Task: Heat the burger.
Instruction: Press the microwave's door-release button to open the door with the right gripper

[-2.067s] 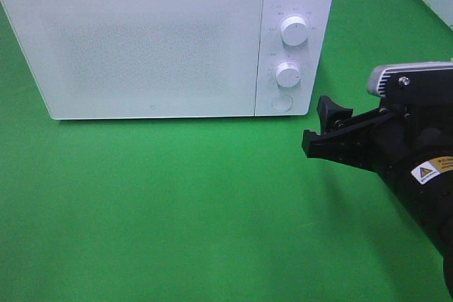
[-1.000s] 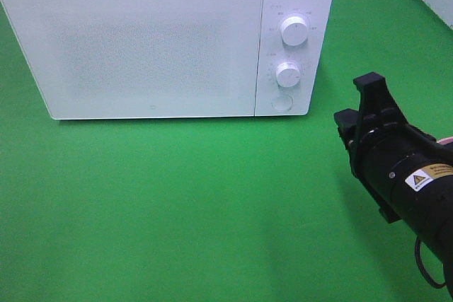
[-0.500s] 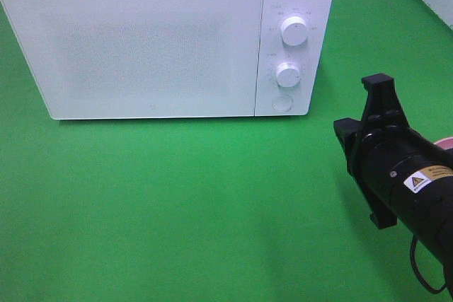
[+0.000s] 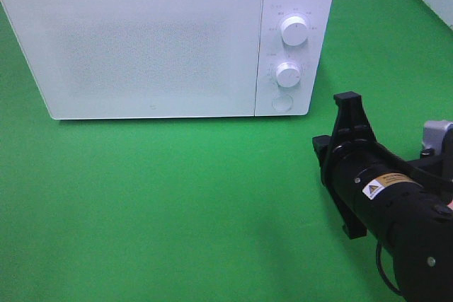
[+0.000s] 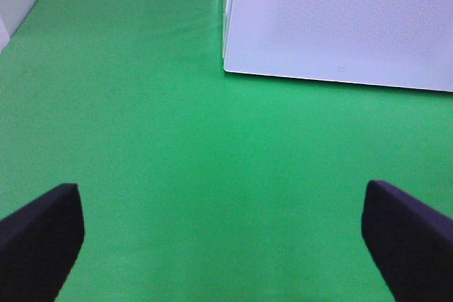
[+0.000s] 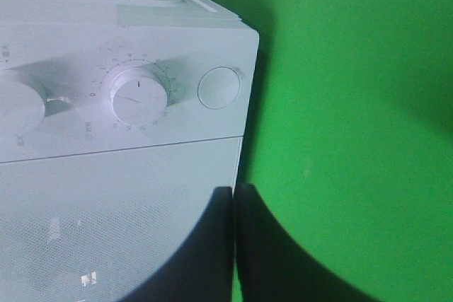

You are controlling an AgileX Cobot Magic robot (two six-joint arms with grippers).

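Step in hand: likely approaching the microwave (image 4: 152,40) controls, since its door (image 4: 141,47) is closed.
Next move: probably a straight poke at the round button (image 4: 282,102), which calls for lining the tip up squarely and pushing gently so the case does not slide.
Burger: not visible in any view; I cannot tell whether it sits behind the frosted door or outside the frame.
Right gripper (image 4: 348,104): clenched and empty, turned on edge at centre right of the high view, near the microwave's lower right corner but apart from it.
Left gripper (image 5: 225,242): released wide, nothing between its dark rounded fingers.
Microwave: boxy, glossy white, filling the upper left; the door panel is finely speckled.
Controls: two ribbed white knobs, upper knob (image 4: 294,30) above lower knob (image 4: 288,74), with the flat button below them.
Desk (image 4: 177,203): covered in matte green cloth, smooth.
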